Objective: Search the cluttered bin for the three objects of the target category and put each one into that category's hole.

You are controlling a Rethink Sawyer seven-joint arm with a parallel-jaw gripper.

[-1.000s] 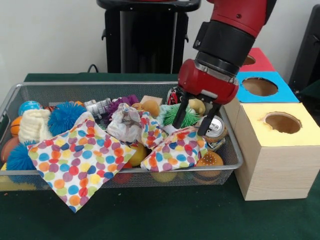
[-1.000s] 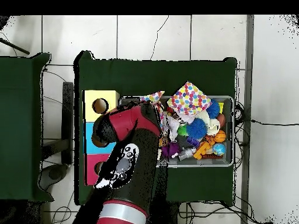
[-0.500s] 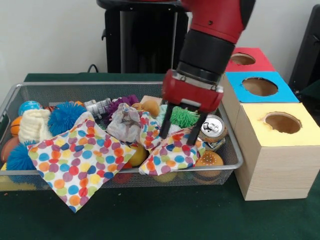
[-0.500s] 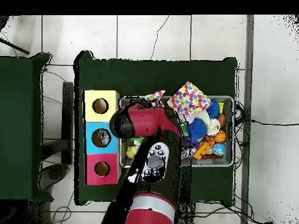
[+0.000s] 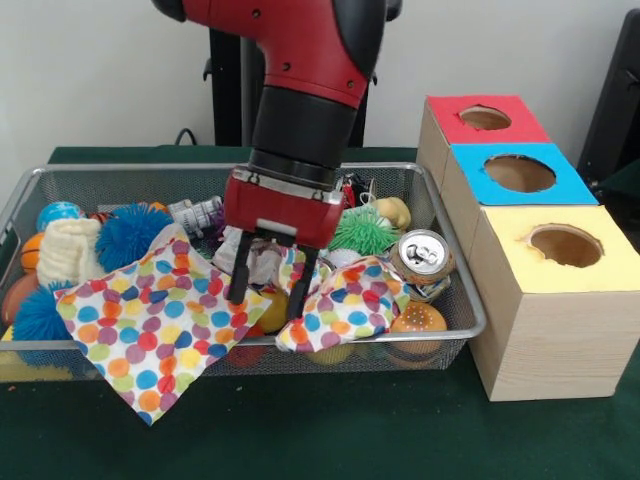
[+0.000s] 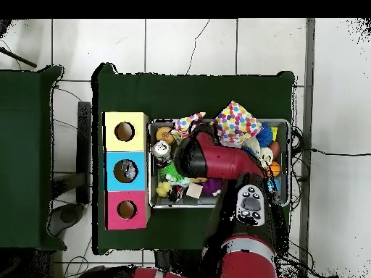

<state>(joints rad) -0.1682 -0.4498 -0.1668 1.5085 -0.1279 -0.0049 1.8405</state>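
Note:
The wire mesh bin (image 5: pixel 150 177) is full of toys and two polka-dot cloths (image 5: pixel 150 320). My gripper (image 5: pixel 268 292) hangs open over the bin's middle, its two black fingers (image 5: pixel 239 275) straddling the gap between the large cloth and the smaller cloth (image 5: pixel 345 305). It holds nothing. In the overhead view my arm (image 6: pixel 217 159) covers the bin's centre and the gripper itself is hidden. Three boxes stand beside the bin, with yellow (image 5: pixel 565 245), blue (image 5: pixel 518 173) and red (image 5: pixel 484 118) holed tops.
In the bin lie a drink can (image 5: pixel 422 255), a green spiky ball (image 5: pixel 362 232), a burger toy (image 5: pixel 418 322), blue spiky balls (image 5: pixel 130 235), a white knitted item (image 5: pixel 68 250) and a purple fuzzy toy (image 5: pixel 240 208). The large cloth hangs over the bin's near rim.
My arm has swept from the bin's right end, by the can, leftward to the bin's middle. The gripper stays open and empty. The can and green ball are now uncovered.

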